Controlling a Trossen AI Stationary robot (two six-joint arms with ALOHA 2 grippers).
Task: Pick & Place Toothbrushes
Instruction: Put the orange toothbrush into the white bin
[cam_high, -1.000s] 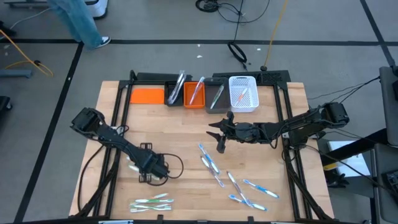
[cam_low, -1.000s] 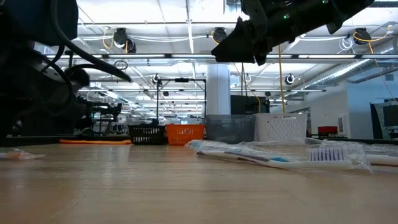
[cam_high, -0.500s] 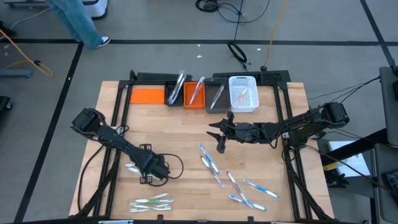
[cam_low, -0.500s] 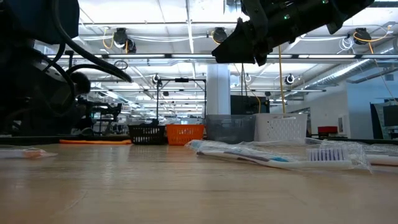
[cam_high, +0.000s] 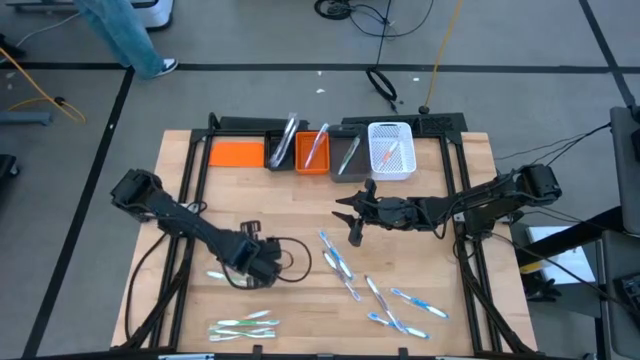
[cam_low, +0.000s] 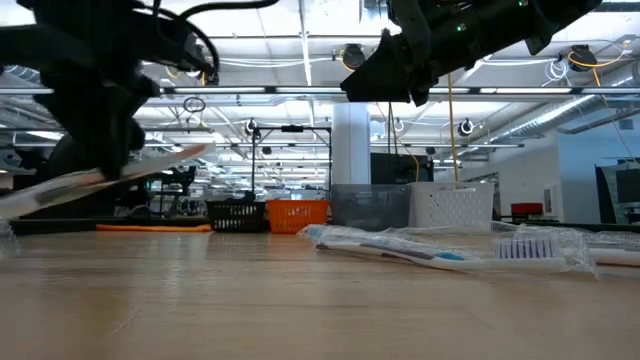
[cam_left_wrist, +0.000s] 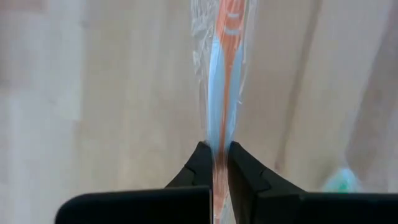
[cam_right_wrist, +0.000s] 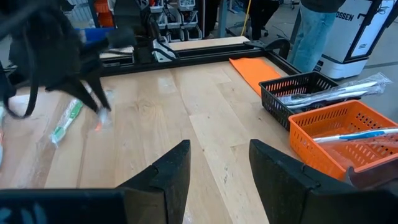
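The wrapped orange and blue toothbrush (cam_left_wrist: 221, 74) sticks out on both sides of the left gripper (cam_left_wrist: 215, 163), long axis across the fingers (cam_left_wrist: 198, 163), and in the low view it hangs tilted off the table (cam_high: 300, 200). A green toothbrush (cam_left_wrist: 339, 180) lies just off to one side of those fingers, which are clamped tight on the wrapped brush. The right gripper (cam_right_wrist: 217, 162) hovers with fingers apart, holding nothing, an orange bin (cam_right_wrist: 348, 134) and black bin (cam_right_wrist: 298, 93) ahead of it.

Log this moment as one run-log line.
left gripper: shut on wrapped toothbrush, lifted off table | right gripper: open, empty, hovering mid-table
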